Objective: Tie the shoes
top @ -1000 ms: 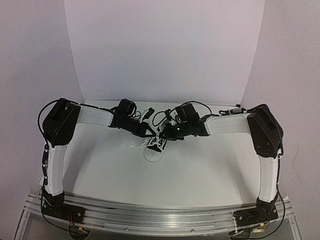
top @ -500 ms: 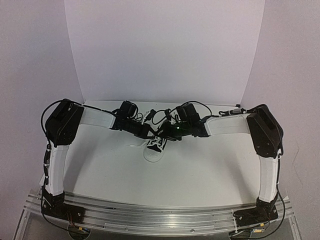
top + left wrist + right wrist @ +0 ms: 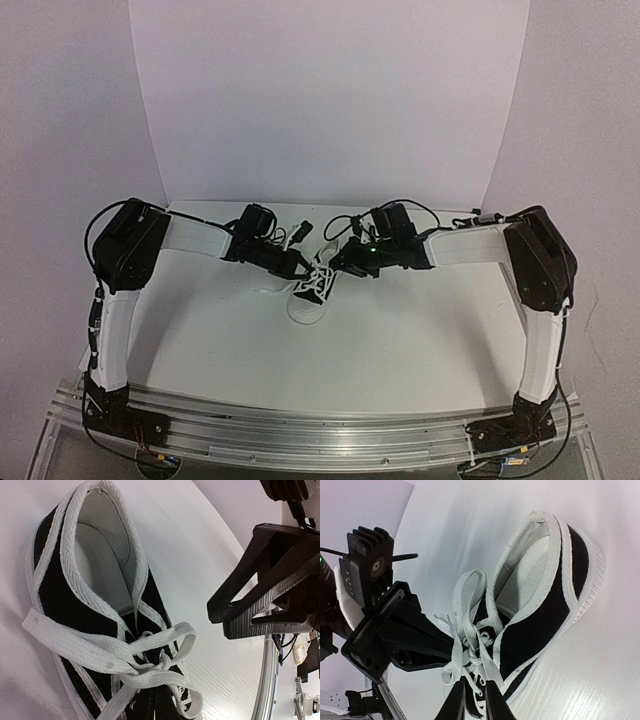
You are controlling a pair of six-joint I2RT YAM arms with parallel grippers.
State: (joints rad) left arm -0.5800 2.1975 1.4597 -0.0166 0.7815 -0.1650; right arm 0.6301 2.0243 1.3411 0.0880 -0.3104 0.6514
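Your shoe [image 3: 308,298] sits on the white table [image 3: 400,340], about midway between left and right and toward the far side. Its white toe points to the near edge and its opening faces the far wall. It is a small black one with white trim, lying flat on its sole.

The white laces [image 3: 100,650] are crossed loosely over the tongue, with one loop lying out to the right and the flat ends trailing off the sides.

Your left pincer [image 3: 297,266] reaches in from the left and is clenched tight. In the right wrist view its tip [image 3: 445,647] meets the bundle of laces [image 3: 470,630], but you cannot tell from here whether a strand is pinched in it.

Your right pincer [image 3: 335,262] comes in from the right, level with the left one. Its fingers are parted by a narrow gap. In the left wrist view its tip [image 3: 218,620] is just beside the lace loop, with nothing seen between the fingers.
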